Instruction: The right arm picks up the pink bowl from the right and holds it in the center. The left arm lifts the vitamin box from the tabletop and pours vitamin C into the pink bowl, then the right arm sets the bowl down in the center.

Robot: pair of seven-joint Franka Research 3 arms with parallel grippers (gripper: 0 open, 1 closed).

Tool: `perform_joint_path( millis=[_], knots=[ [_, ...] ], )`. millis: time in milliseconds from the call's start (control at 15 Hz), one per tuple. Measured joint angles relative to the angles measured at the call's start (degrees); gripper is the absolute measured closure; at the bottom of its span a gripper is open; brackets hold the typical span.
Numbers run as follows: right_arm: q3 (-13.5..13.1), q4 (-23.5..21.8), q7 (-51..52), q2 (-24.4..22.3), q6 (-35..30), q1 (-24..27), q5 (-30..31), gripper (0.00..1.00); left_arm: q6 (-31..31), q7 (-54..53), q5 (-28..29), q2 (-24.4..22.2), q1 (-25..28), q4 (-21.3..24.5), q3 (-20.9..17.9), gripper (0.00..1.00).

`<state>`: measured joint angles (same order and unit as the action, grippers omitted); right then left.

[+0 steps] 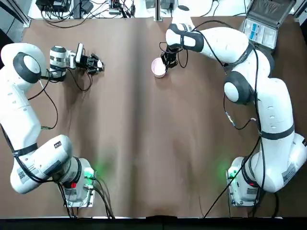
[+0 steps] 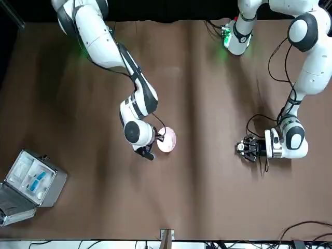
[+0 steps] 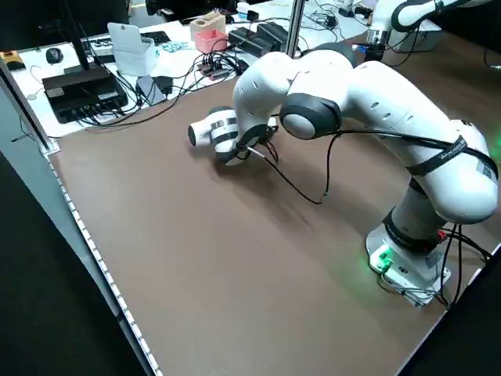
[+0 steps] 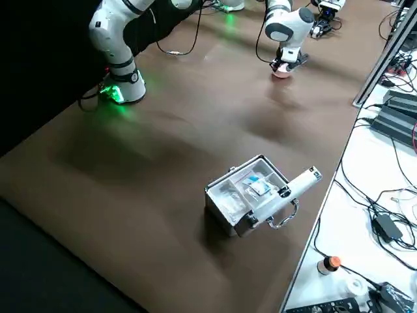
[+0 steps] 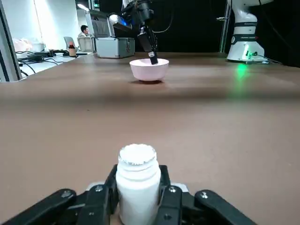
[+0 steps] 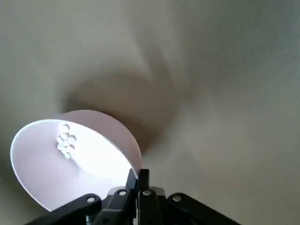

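The fingers of the right gripper [image 6: 137, 174] are almost closed, with only the thin wall of the bowl [image 6: 110, 125] pinched between the 2 tips. This hold at 1 side of the rim leaves the mouth free to receive what falls. Several white pills [image 6: 66, 141] lie together inside, so I judge that at least 1 pour is done. The 2 fingers of the left gripper [image 5: 138, 192] are parted only by the width of the bottle [image 5: 137, 164] and press it from both sides. The bottle stands upright, which should keep any remaining pills inside; if its top is open, I cannot tell. It is well apart from the bowl, on the left part of the tabletop [image 1: 153, 167], thus not in a pouring place. The bowl is near the middle between the 2 arms, toward the far side, and the shadow below suggests that it is a little above the surface. Next, probably, the right arm should lower it level and release gently, because a tilt could roll the pills out. The case [image 1: 261, 33] sits open at the far right, away from this work.
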<state>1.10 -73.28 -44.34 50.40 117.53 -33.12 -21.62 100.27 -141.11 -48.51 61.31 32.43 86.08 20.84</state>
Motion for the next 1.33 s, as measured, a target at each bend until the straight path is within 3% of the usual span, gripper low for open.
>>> perform_joint_path(
  millis=[67,267,400,667,733,933,1067,1200,1333],
  knots=[
    [0.18,-0.02,0.0,0.01,0.88,-0.32,-1.17,0.98,0.02,-0.02,0.03,0.0,-0.2,-0.14,-0.1,0.63],
    [0.25,-0.04,-0.02,0.1,2.04,-1.39,-2.12,0.98,0.45,-0.04,0.23,0.02,-1.47,-0.18,-1.01,0.38],
    [0.27,-0.05,-0.03,0.3,2.62,-2.07,-2.15,0.98,0.73,-0.02,0.63,0.02,-2.0,-0.21,-1.16,0.36],
    [0.24,-0.05,-0.06,0.59,3.12,-2.38,-2.16,0.93,0.81,2.03,0.98,-0.01,-2.3,-0.7,-1.16,0.01],
    [0.23,-0.05,-0.06,0.6,3.18,-2.38,-2.16,0.85,0.81,2.6,1.14,-0.07,-2.3,-0.92,-1.16,0.0],
    [0.22,0.03,-0.06,0.59,3.22,-2.36,-2.2,0.8,0.81,4.02,1.49,-0.62,-2.29,-1.57,-1.16,0.0],
    [0.1,0.41,0.02,0.41,3.01,-2.16,-2.2,0.69,0.81,6.4,1.51,-1.82,-2.3,-1.98,-1.1,0.0],
    [-0.21,1.32,0.03,-0.67,-1.41,-1.64,-2.18,0.67,0.8,10.9,2.22,-4.34,-2.31,-2.34,-0.89,0.0],
    [-0.55,3.25,0.03,-2.38,-9.49,-0.28,-2.15,0.56,0.71,15.63,3.44,-7.8,-2.68,-2.49,-0.64,0.0]
  ],
)
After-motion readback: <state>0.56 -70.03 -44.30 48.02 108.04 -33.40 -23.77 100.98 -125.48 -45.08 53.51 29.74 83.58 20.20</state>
